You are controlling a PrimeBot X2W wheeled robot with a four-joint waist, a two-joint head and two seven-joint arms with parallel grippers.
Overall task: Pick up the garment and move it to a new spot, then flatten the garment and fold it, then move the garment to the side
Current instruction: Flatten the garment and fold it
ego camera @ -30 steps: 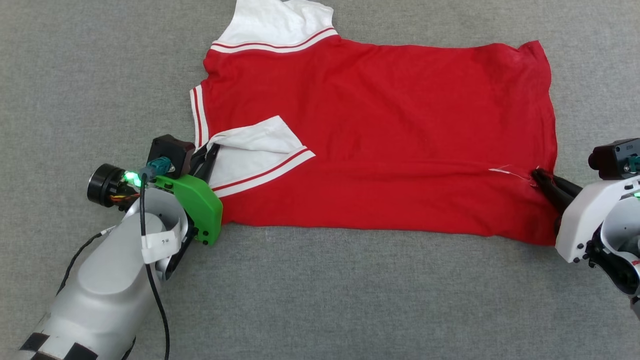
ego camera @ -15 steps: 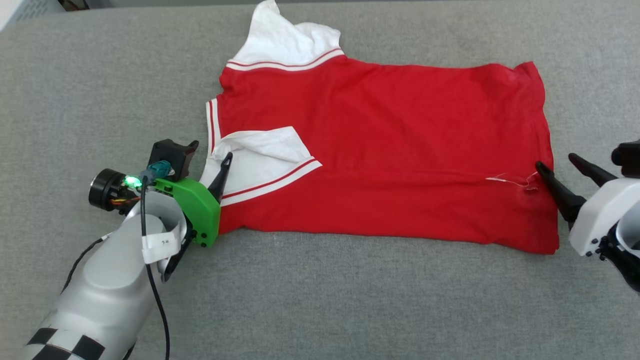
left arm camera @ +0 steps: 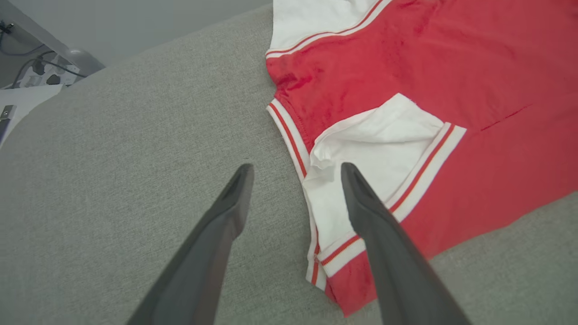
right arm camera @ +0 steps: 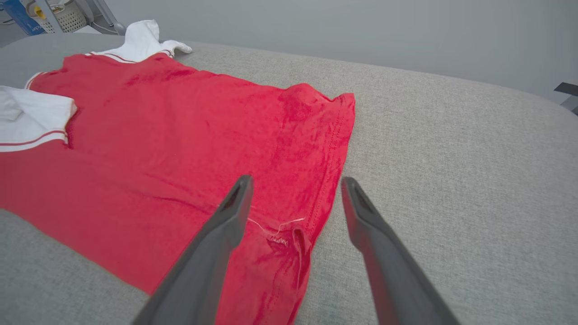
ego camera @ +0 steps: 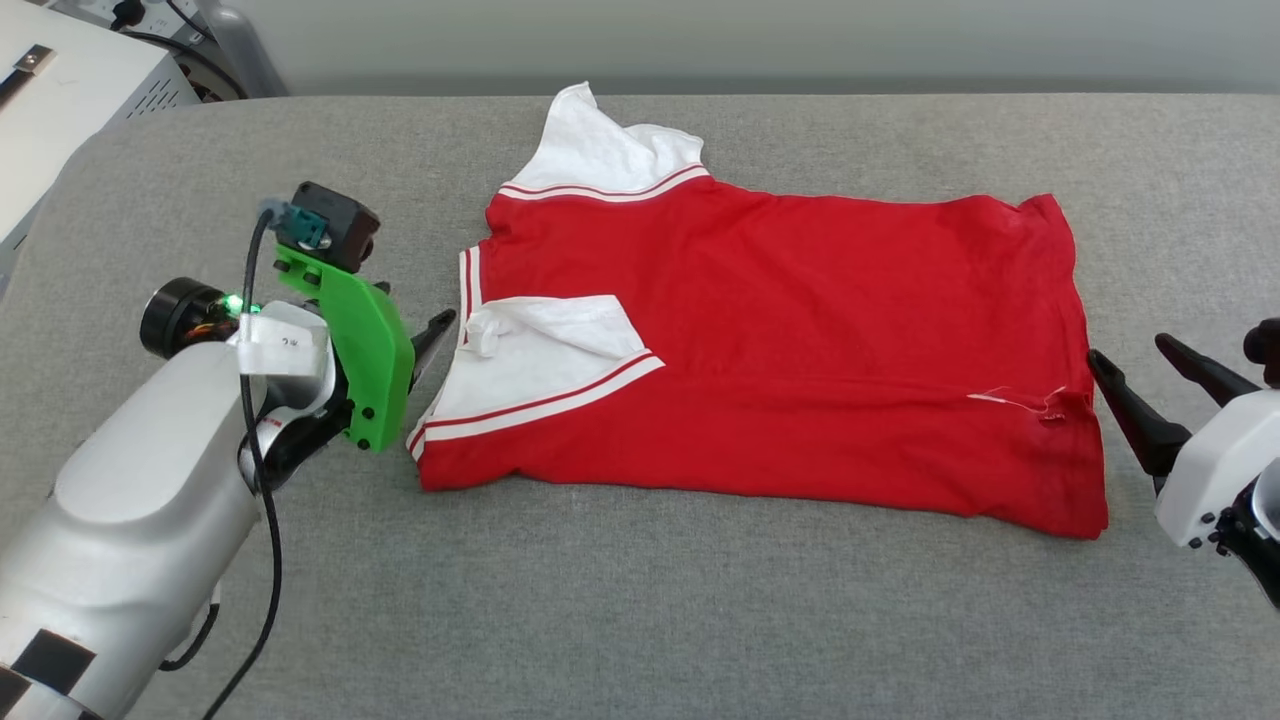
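left tool [left arm camera: 296,167], right tool [ego camera: 1130,348], garment [ego camera: 800,330] between

No legible text, number or brand in any view.

- White tag [ego camera: 285,345] on the wrist of the left arm [ego camera: 140,500]: a small dark mark, too small to read.
- Black-and-white checkered patch [ego camera: 45,665] low on the same arm: a pattern, no characters made out.
- Garment [ego camera: 780,350]: the upturned side reads as red cloth, white sleeves and striped trim; no letters legible on it.
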